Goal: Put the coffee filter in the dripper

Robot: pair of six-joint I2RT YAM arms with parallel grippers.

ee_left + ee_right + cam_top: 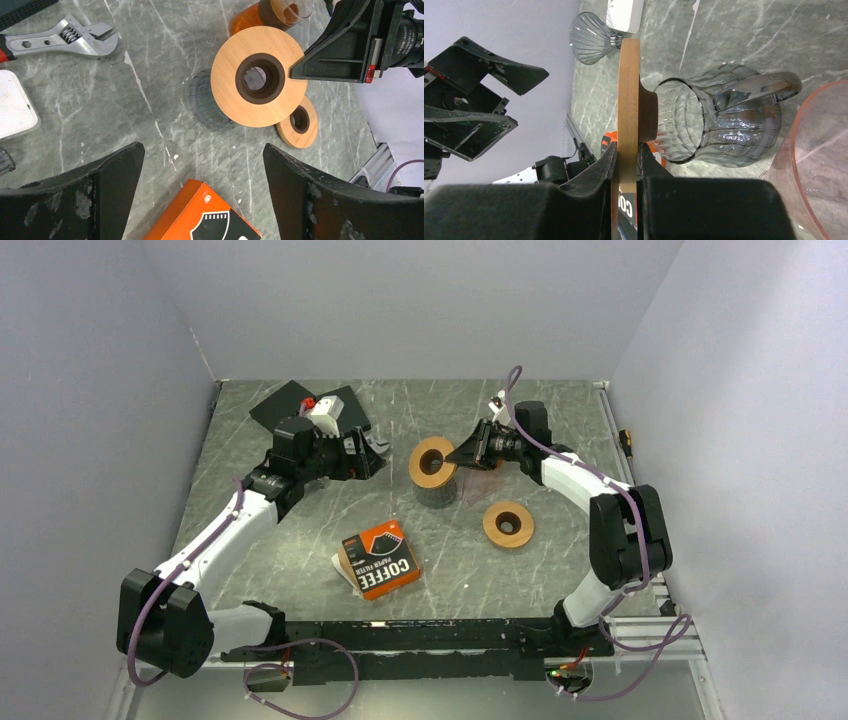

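My right gripper [462, 454] is shut on the wooden collar [433, 462] of a ribbed grey glass dripper [724, 125] and holds it level above the table. In the right wrist view the collar [629, 100] stands edge-on between my fingers [604, 165]. The orange coffee filter box [380, 560] lies near the table's front middle, with a white edge sticking out at its left. No loose filter shows. My left gripper [378, 455] is open and empty, left of the collar, hovering above the table.
A second wooden ring [508, 524] lies flat to the right of the box. Another grey glass cone [591, 37] stands beyond. A pinkish clear vessel [814, 165] is near my right gripper. A wrench [65, 40] and a white block [335, 405] lie at the back left.
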